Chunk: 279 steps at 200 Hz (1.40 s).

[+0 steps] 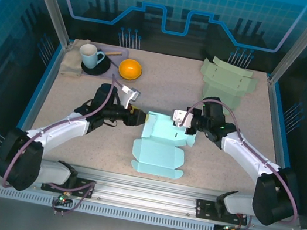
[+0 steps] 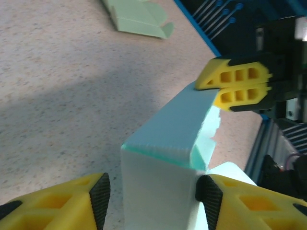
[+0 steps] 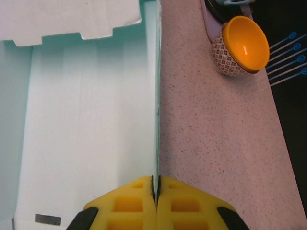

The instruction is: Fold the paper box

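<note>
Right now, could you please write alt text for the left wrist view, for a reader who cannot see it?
The left gripper stands open around a raised corner of the light turquoise paper box, while the right gripper, yellow-fingered, pinches its far edge shut. Behind, a pale green cardboard cut-out lies on the speckled beige table.

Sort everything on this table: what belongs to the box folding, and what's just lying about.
In the job: light blue paper box; left gripper; right gripper.
Lying about: pale green cardboard sheet; orange bowl; light blue mug on dark saucer; beige cloth.
</note>
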Each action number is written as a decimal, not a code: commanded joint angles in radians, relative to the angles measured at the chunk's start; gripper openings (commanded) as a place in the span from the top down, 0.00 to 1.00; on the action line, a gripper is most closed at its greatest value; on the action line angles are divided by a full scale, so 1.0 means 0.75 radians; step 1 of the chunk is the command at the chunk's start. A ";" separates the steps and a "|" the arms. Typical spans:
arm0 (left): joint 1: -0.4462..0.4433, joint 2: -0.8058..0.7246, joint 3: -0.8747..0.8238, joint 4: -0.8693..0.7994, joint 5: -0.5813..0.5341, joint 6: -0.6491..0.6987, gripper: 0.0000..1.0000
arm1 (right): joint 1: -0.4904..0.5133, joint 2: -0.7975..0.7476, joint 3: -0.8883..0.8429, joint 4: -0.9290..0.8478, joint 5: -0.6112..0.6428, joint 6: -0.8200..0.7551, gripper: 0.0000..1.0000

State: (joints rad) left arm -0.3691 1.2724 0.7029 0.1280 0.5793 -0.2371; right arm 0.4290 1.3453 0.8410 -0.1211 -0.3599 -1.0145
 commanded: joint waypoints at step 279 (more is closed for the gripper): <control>-0.061 0.090 -0.026 0.094 0.134 -0.067 0.65 | -0.094 -0.058 0.148 -0.209 -0.254 -0.027 1.00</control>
State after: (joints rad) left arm -0.4084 1.3819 0.6674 0.2741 0.8139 -0.3183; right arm 0.3637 1.3186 0.9184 -0.2817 -0.5056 -1.0519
